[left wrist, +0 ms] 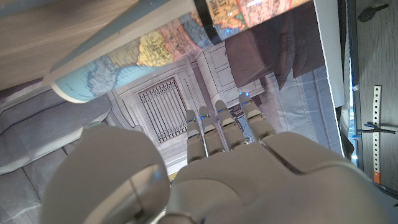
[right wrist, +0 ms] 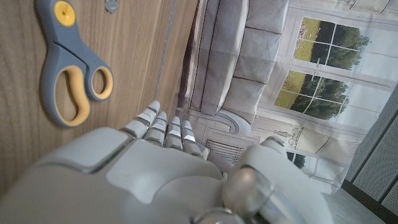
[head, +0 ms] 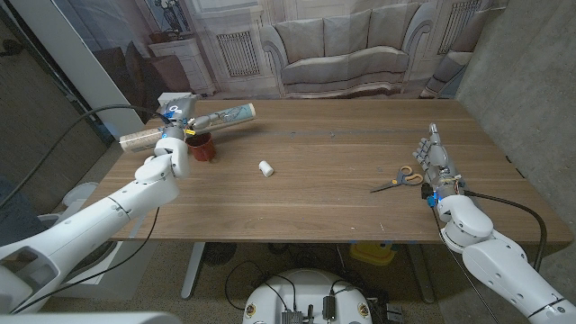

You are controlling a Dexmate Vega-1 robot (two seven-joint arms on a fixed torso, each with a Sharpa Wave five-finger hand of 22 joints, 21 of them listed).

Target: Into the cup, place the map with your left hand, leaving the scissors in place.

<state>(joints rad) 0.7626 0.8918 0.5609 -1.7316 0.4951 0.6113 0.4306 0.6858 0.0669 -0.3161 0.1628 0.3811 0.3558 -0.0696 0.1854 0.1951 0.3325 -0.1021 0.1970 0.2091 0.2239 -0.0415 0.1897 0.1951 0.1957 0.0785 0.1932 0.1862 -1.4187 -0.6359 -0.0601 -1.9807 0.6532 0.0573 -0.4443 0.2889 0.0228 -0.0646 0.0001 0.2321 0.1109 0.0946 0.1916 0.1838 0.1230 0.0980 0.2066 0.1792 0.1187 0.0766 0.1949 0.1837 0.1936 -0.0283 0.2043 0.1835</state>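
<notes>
two hands, and only your left hand (head: 171, 148) has work here: in the head view it sits up at the far left of the desk (head: 333, 193), right at the red cup (head: 202, 147), with the rolled map (head: 193, 123) lying tilted across the cup's top, one end out past the desk edge and the other toward the middle. whether the fingers actually grip the roll i cannot tell; the hand hides the contact from above. the left wrist view shows what the head view does not: your fingers (left wrist: 221, 127) are straight and together, and the printed map (left wrist: 161, 50) passes beyond them, apparently apart. my guess is the roll rests on the rim rather than inside, so the job isn't finished

your right hand (head: 435, 157) waits just beside the scissors (head: 402, 180), holding nothing, fingers extended; its wrist view confirms the scissors (right wrist: 71, 74) lie alone on the wood, untouched. a small white object (head: 265, 168) sits mid-desk, away from both
</notes>
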